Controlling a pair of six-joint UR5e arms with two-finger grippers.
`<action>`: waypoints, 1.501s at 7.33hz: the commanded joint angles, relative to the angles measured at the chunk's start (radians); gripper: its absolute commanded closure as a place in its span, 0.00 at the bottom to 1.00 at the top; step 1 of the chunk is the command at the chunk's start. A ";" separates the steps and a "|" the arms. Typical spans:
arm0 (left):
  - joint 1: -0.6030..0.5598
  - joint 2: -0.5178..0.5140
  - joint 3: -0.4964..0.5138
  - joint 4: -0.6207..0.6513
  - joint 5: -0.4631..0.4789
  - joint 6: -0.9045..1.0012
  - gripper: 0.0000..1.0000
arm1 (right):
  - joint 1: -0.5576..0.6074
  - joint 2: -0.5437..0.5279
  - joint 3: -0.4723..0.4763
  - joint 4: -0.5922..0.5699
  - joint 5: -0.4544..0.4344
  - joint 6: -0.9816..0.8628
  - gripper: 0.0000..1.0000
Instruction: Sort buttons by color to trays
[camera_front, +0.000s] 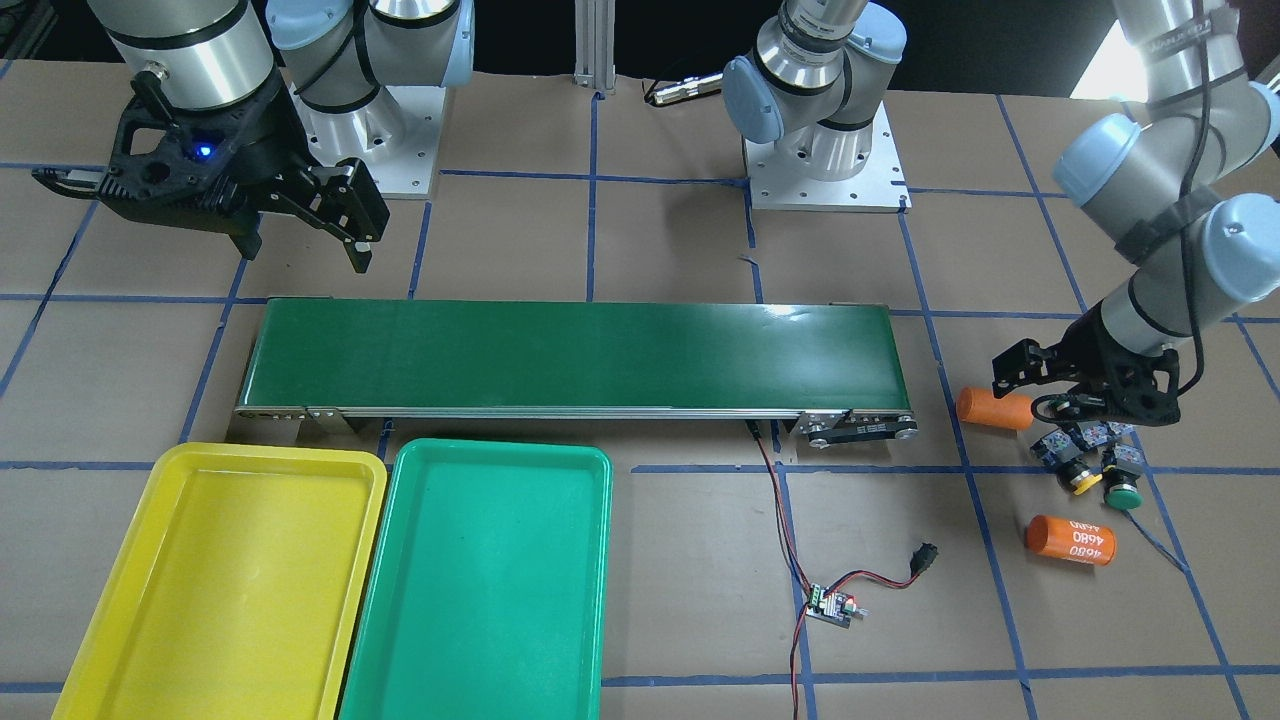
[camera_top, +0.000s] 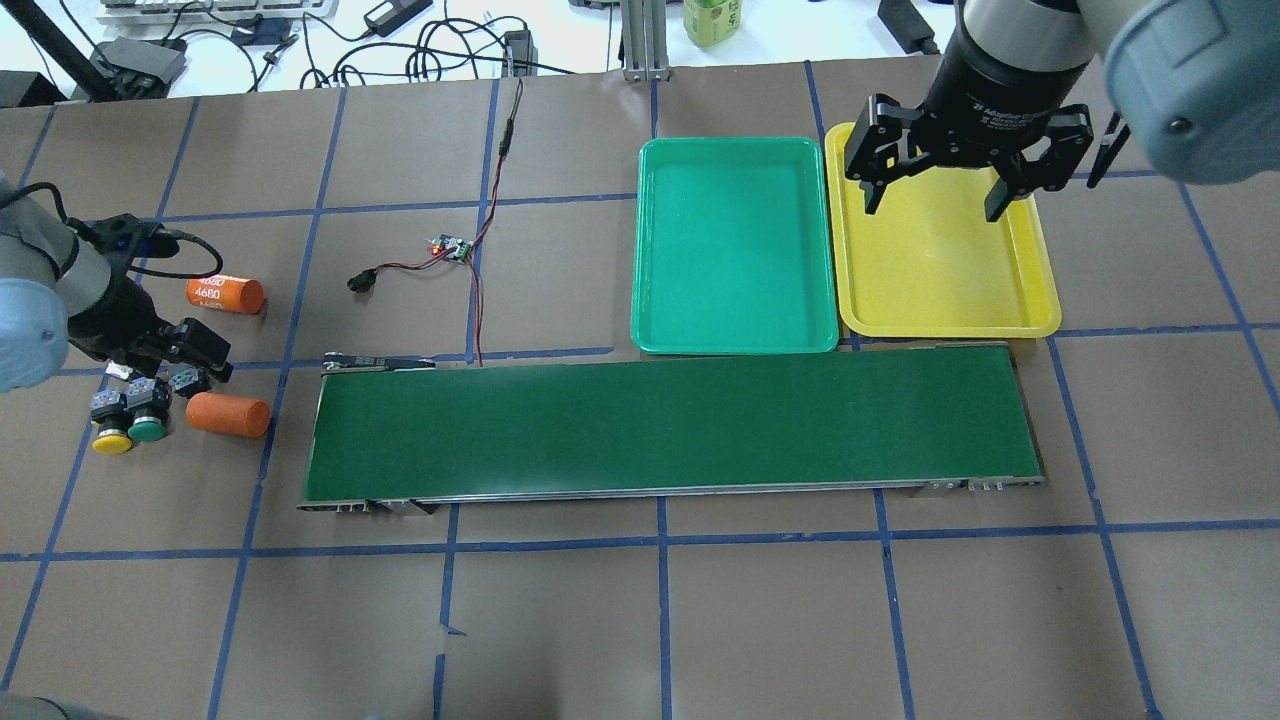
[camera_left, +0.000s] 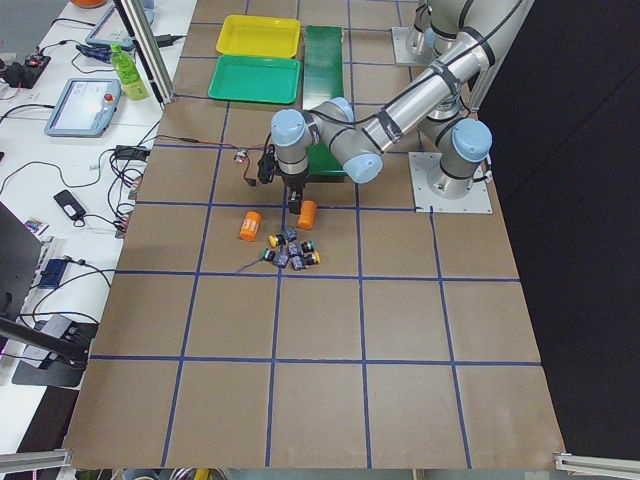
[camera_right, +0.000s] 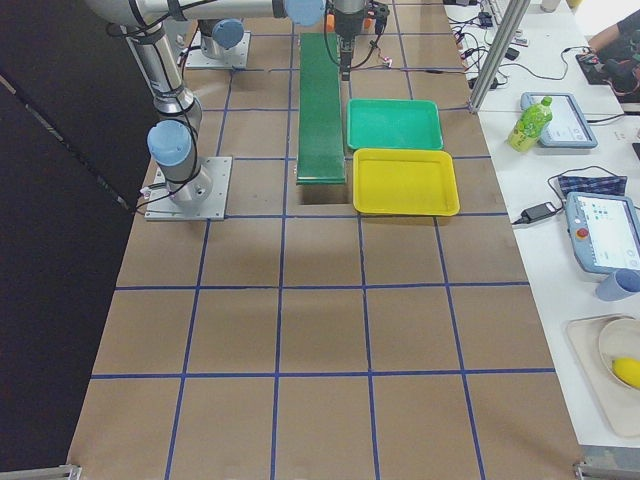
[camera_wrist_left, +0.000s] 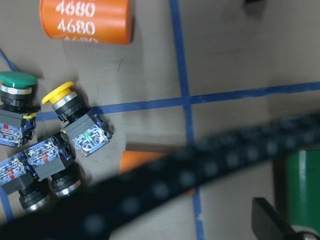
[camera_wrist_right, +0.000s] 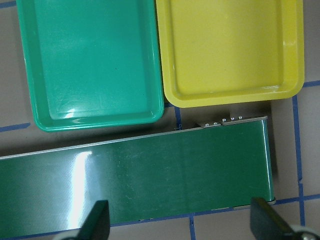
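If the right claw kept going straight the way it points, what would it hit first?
Probably the conveyor belt, near its end by the yellow tray: the right gripper hangs open above it. It could just miss the belt's edge.

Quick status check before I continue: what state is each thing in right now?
left tool: open, empty, near the buttons
right tool: open, empty
buttons: four clustered on the table, none sorted
yellow tray: empty
green tray: empty
conveyor belt: nothing on it
orange cylinders: two, lying on their sides
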 joint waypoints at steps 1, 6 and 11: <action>0.008 -0.068 -0.019 0.055 -0.006 0.010 0.00 | 0.000 0.000 0.001 0.001 -0.001 0.001 0.00; 0.007 -0.096 -0.018 0.058 -0.006 0.032 0.00 | 0.000 0.000 0.001 0.001 0.001 0.001 0.00; -0.004 -0.084 -0.016 0.043 -0.006 0.030 0.00 | 0.000 0.000 -0.001 0.001 0.001 0.001 0.00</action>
